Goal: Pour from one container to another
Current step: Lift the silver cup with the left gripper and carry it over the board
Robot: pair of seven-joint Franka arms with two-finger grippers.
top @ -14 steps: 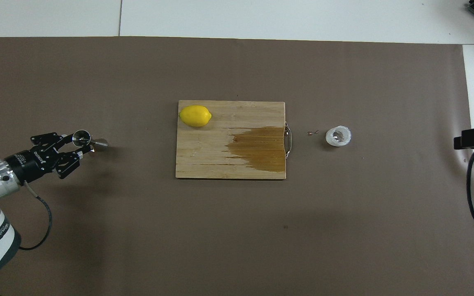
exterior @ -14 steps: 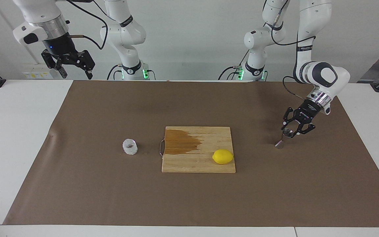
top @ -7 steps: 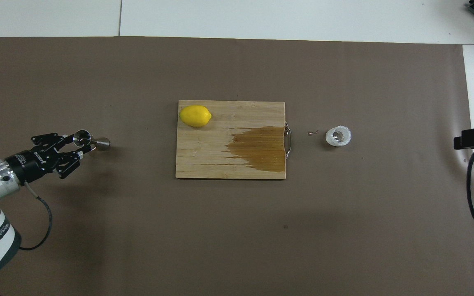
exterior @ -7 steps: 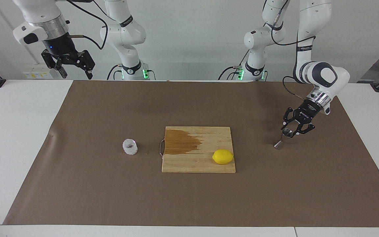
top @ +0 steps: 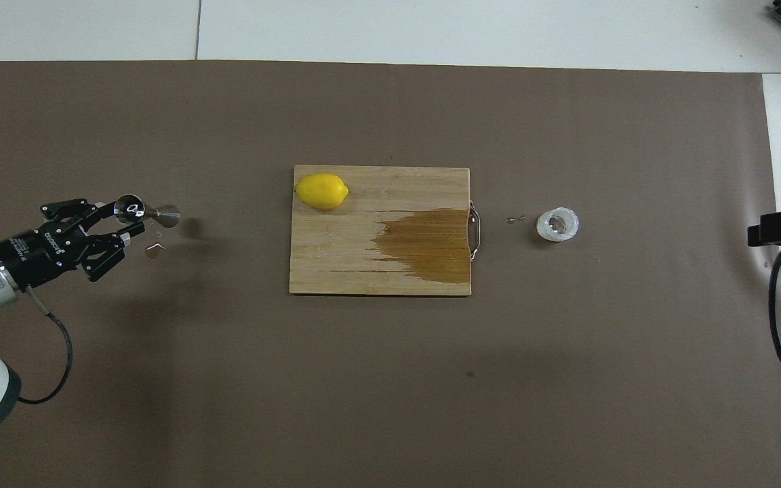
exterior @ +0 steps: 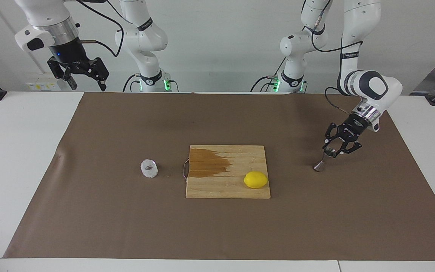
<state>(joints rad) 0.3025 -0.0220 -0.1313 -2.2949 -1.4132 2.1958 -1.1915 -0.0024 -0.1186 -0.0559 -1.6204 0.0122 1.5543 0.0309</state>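
The steel jigger hangs tilted in my left gripper, just above the brown mat toward the left arm's end of the table. The gripper is shut on the jigger's upper cone; the lower cone points away from it. The overhead view shows the jigger and the left gripper the same way. The whitish glass cup stands upright on the mat beside the board's handle, toward the right arm's end, and shows in the overhead view. My right gripper waits open, high over the table's edge.
A wooden cutting board with a dark wet stain lies mid-table, and a lemon rests on it. A small wet mark sits on the brown mat by the jigger. Small drops lie beside the cup.
My left gripper has lifted the jigger slightly and carried it a little farther from the robots, uncovering a wet mark on the mat. The right arm and the cup have not moved.
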